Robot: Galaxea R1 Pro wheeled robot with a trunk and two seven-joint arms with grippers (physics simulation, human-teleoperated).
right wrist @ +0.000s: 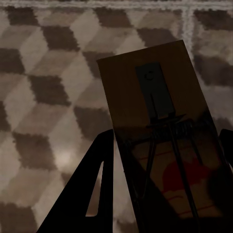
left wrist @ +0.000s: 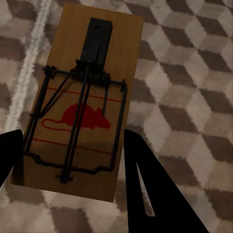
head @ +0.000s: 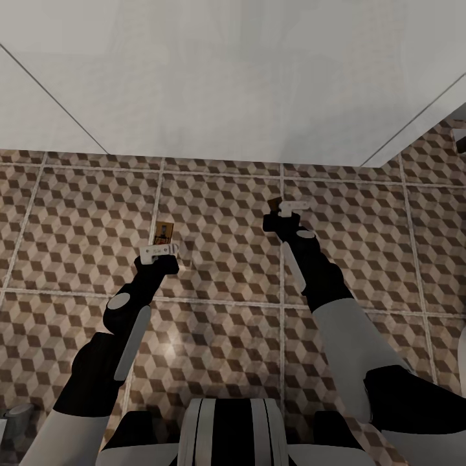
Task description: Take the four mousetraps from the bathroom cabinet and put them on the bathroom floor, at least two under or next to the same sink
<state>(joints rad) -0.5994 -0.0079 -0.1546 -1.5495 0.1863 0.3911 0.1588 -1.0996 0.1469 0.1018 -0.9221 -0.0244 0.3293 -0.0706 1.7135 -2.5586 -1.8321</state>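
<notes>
Above the bathroom floor [head: 220, 213], a mousetrap [left wrist: 82, 107] is clamped in the left gripper [head: 159, 251] and a second mousetrap [right wrist: 165, 136] in the right gripper [head: 285, 210]; both should be lowered flat onto the tiles before release, preferably beside a sink; none is seen.

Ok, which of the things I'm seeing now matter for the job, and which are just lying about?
Part of the job:
- mousetrap held in the left gripper
- second mousetrap held in the right gripper
- patterned tile floor below both

Just there:
- white wall ahead
- grey object at the lower left edge, too cut off to identify
</notes>
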